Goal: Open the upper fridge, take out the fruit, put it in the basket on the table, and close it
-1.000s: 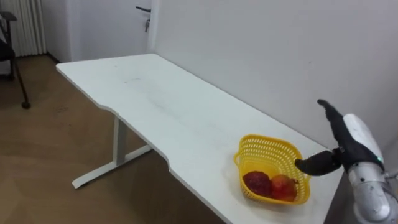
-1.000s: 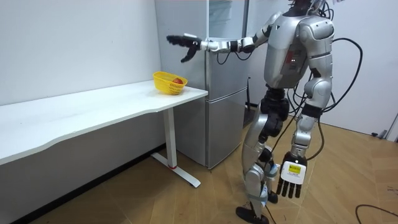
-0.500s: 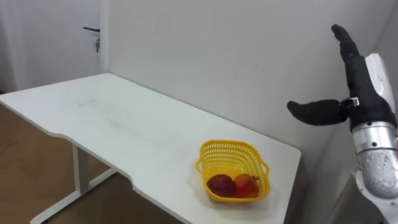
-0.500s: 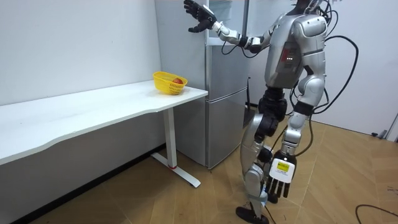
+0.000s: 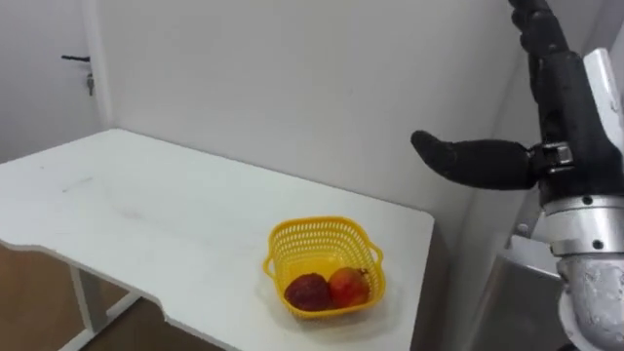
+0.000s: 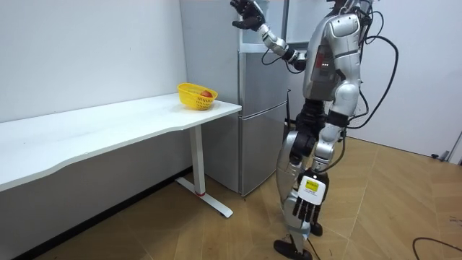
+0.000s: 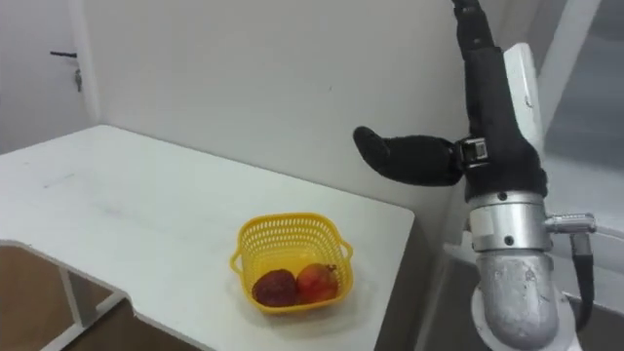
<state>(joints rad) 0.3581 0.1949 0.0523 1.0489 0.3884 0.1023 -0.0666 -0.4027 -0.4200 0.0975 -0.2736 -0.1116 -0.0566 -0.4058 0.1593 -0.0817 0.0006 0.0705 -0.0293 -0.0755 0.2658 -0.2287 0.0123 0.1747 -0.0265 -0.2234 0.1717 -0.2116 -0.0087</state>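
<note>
left eye view: right hand (image 5: 558, 112) raised, straight-fingered; basket (image 5: 317, 232) holds 2 fruits (image 5: 349, 286).

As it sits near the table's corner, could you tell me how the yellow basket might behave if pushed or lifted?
The yellow basket looks like plastic mesh, so probably light and flexible. Its fruits lie at the near side, so lifting may tilt it. On the smooth table it would likely slide.
</note>
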